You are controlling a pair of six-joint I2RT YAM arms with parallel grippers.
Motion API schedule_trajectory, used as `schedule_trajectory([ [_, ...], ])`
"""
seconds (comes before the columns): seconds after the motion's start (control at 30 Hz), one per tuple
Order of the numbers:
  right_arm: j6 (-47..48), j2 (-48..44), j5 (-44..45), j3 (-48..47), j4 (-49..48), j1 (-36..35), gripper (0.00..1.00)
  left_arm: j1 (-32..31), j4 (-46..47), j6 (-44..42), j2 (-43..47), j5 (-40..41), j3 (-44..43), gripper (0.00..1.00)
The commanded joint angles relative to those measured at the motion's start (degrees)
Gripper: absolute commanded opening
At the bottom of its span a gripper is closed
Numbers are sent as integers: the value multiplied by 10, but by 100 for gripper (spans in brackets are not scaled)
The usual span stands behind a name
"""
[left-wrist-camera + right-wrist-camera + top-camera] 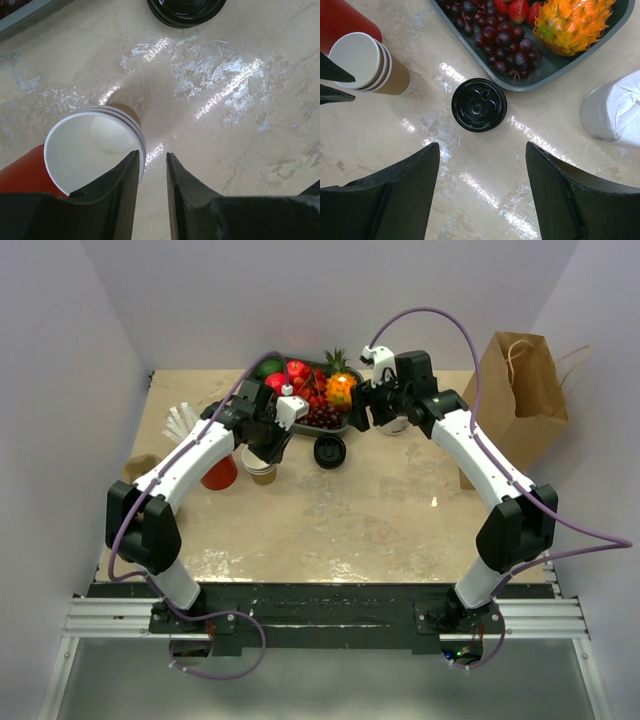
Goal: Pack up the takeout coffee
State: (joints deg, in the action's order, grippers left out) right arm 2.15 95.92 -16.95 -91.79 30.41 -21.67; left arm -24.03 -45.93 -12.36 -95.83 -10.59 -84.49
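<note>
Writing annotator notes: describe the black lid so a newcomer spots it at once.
Find the grey fruit tray at the back of the table. Just in front of its grapes lies the black lid. It is the only low, glossy black disc; the brown cup stack and red cup on its left are taller.

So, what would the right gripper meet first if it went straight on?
Probably the black lid, straight ahead of the open right gripper; depth is unclear.

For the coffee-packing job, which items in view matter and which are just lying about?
Job: stacked brown paper cups, black lid, brown paper bag.
Lying about: red cup, white straws, fruit tray, white wrapped bundle.
</note>
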Motion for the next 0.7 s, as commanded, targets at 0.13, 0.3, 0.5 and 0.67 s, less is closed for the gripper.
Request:
schedule_trajectory([
  [0.13,10,-12,5,-1,-19,1,73,1,-6,5,-22,14,-24,31],
  [0.3,16,-16,6,1,-15,0,74,1,-10,1,-28,14,-30,29],
  [0.5,15,-19,7,10,-20,1,74,1,-11,1,-29,27,-31,24],
  [0.67,15,-17,7,9,-23,0,74,1,-11,-2,-30,43,-31,24],
])
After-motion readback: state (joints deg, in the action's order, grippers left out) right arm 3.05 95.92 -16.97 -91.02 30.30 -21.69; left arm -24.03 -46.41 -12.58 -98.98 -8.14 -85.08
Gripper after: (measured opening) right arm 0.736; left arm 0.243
